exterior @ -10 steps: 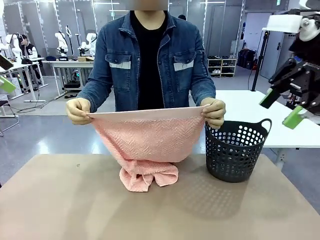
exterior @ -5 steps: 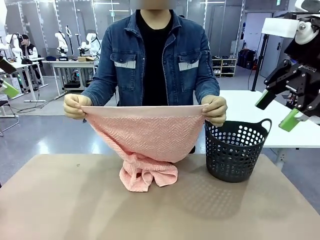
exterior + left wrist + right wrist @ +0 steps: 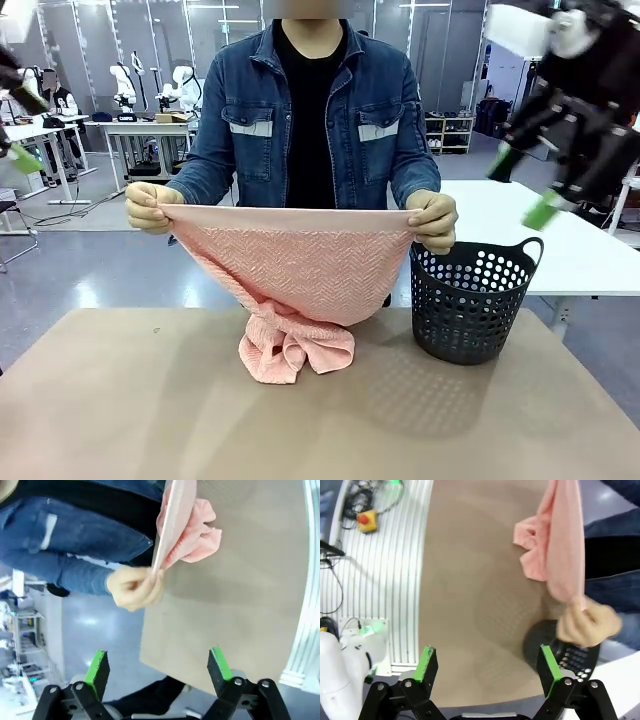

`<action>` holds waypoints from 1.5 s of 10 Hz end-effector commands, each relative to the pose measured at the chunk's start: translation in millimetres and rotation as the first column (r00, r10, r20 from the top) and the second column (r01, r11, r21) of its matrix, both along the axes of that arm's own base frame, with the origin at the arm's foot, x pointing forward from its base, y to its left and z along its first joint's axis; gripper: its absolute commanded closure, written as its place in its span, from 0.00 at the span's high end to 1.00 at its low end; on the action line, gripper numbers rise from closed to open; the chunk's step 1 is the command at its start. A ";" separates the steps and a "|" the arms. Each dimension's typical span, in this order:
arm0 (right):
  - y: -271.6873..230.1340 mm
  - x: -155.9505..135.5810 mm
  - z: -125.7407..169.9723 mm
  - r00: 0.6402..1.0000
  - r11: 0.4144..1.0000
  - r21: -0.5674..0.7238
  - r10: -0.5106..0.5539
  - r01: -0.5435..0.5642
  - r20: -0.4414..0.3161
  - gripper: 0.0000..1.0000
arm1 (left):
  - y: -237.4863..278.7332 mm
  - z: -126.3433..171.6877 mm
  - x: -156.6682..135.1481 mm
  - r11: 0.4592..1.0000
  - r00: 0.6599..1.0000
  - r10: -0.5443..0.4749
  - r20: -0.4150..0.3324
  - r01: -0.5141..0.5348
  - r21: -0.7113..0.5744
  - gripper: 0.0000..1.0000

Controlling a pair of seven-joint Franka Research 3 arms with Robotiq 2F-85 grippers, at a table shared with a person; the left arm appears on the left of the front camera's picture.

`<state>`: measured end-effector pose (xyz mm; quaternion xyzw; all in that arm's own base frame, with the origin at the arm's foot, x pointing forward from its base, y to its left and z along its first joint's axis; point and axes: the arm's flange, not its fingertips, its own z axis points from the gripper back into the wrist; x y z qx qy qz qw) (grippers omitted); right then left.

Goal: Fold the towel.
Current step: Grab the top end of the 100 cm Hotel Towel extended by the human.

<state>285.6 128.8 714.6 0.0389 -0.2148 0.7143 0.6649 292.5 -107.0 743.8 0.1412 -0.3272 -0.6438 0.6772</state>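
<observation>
A person in a denim jacket is standing at the far edge of the table and holding the towel by its smooth, plain border band. One hand is pinching one end of the band and the other hand is pinching the opposite end, so the band is running taut and nearly level between them. Below the band, the pale pink terry with its herringbone zigzag texture is hanging as a sagging, tapering sheet. Its lower part is lying bunched in soft folds on the table, near the middle of the far edge.

A round black plastic basket, perforated with holes and fitted with loop handles, is standing near the table's far right corner, just beside the towel. The table top is showing a matte tan surface.

The left gripper is hovering over the table's left edge, with its green-padded jaws standing wide apart and gripping nothing. The right gripper is hanging high over the table's right edge, blurred, with its jaws likewise spread apart and empty.
</observation>
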 end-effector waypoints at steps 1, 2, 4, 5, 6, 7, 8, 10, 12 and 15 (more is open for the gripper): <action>38.3 35.5 5.2 0.997 0.996 -0.060 -0.071 0.073 0.030 1.00 | -27.6 6.6 25.1 0.992 0.997 -0.074 0.022 0.072 0.104 1.00; 54.6 48.6 6.1 0.995 0.993 -0.075 -0.083 0.087 0.060 1.00 | -45.9 5.5 34.8 0.984 0.995 -0.096 0.019 0.092 0.152 1.00; 76.8 68.8 4.7 0.987 0.987 -0.119 -0.092 0.108 0.130 1.00 | -79.4 4.9 46.8 0.973 0.995 -0.088 0.051 0.075 0.220 1.00; 81.8 80.9 0.0 0.985 0.984 -0.128 -0.104 0.121 0.137 1.00 | -91.7 1.5 54.3 0.966 0.996 -0.065 0.069 0.045 0.255 1.00; 85.6 91.6 -8.3 0.985 0.984 -0.139 -0.095 0.115 0.142 1.00 | -103.7 -2.8 63.8 0.962 0.994 -0.058 0.091 0.032 0.270 1.00; 87.9 100.6 -16.5 0.986 0.981 -0.153 -0.096 0.116 0.135 1.00 | -114.0 -7.8 76.1 0.959 0.995 -0.060 0.083 0.034 0.281 1.00; 90.3 107.8 -23.8 0.986 0.980 -0.161 -0.097 0.119 0.137 1.00 | -124.8 -14.9 88.4 0.958 0.995 -0.059 0.083 0.033 0.285 1.00; 96.3 122.9 -37.1 0.985 0.978 -0.174 -0.095 0.120 0.142 1.00 | -141.5 -30.8 109.0 0.968 0.995 -0.056 0.081 0.034 0.250 1.00; 95.7 139.5 -49.3 0.988 0.977 -0.173 -0.108 0.126 0.108 1.00 | -150.7 -48.9 123.0 0.956 1.000 -0.028 0.013 0.023 0.293 1.00; 103.3 151.3 -62.2 0.992 0.975 -0.187 -0.106 0.118 0.071 1.00 | -151.0 -65.2 127.4 0.946 0.996 -0.002 -0.093 0.032 0.322 1.00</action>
